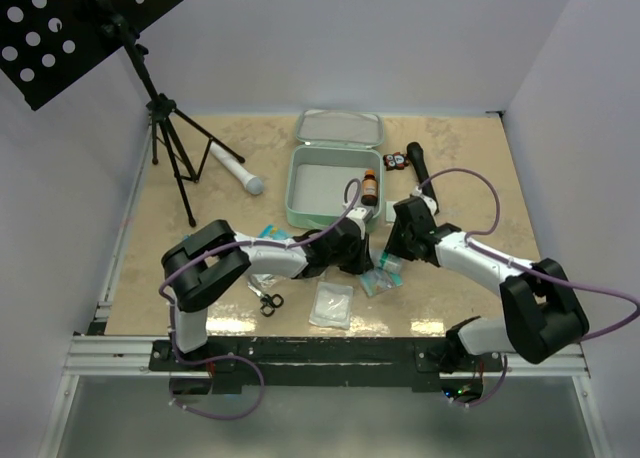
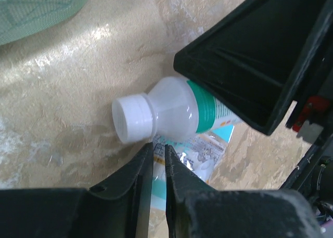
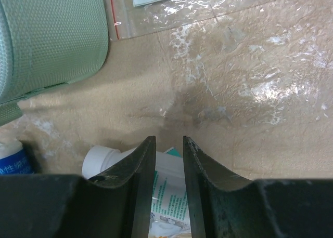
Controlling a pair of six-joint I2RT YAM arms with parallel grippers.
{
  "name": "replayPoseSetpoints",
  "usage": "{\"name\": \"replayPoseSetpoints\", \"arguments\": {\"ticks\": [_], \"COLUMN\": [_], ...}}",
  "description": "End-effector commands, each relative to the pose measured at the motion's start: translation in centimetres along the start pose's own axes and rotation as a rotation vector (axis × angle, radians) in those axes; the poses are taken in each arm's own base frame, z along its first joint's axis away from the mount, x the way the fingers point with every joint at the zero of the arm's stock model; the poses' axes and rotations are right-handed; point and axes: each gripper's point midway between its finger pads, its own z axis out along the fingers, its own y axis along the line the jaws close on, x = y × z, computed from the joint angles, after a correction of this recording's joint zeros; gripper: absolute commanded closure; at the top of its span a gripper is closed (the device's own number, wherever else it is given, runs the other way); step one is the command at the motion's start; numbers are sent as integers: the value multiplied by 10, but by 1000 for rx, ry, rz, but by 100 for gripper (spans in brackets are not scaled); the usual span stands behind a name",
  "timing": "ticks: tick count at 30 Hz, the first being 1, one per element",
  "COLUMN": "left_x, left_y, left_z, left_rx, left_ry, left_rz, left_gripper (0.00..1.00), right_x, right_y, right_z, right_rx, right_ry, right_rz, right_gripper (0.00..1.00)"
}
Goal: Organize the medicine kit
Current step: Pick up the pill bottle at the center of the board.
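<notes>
The medicine kit (image 1: 330,186), a mint-green zip case, lies open at mid-table with its lid (image 1: 338,128) folded back. A corner of the medicine kit shows in the left wrist view (image 2: 36,9) and the right wrist view (image 3: 47,40). In front of it a white bottle (image 2: 171,110) with a green label lies on its side over a printed packet (image 2: 200,152). My left gripper (image 2: 159,144) has its tips by the bottle's neck, with a slim gap over the packet. My right gripper (image 3: 169,139) hovers open over the bottle (image 3: 101,160), which lies across under its fingers.
A brown bottle (image 1: 369,186) lies in the case. A clear zip bag (image 1: 331,303) and scissors (image 1: 268,300) lie near the front edge. A white-and-grey cylinder (image 1: 238,168) and a tripod (image 1: 165,128) are at the left. A black-and-red gadget (image 1: 397,160) is at the back right.
</notes>
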Motion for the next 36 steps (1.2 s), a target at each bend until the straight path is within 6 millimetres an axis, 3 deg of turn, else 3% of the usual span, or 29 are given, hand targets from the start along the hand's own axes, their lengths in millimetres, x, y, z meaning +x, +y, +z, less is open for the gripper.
{"name": "replayPoseSetpoints", "arguments": {"ticks": [1,12,23,29,36], "left_x": [-16,-41,-50,-56,-64], "left_y": [-11,-19,-7,-7,7], "left_z": [7,13,16,21,8], "left_rx": [20,32,-20,-12,-41], "left_ry": [-43,-91,-102,-111,-136], "left_rz": [28,41,44,44,42], "left_gripper": [81,79,78,77,77], "right_x": [-6,3,-12,13,-10], "right_y": [8,16,14,25,27], "right_z": [-6,-20,-25,-10,-28], "right_rx": [-40,-110,-82,-132,-116], "right_ry": [-34,-4,-65,39,-31], "right_rz": [11,6,34,44,19], "right_gripper": [68,64,61,61,47]}}
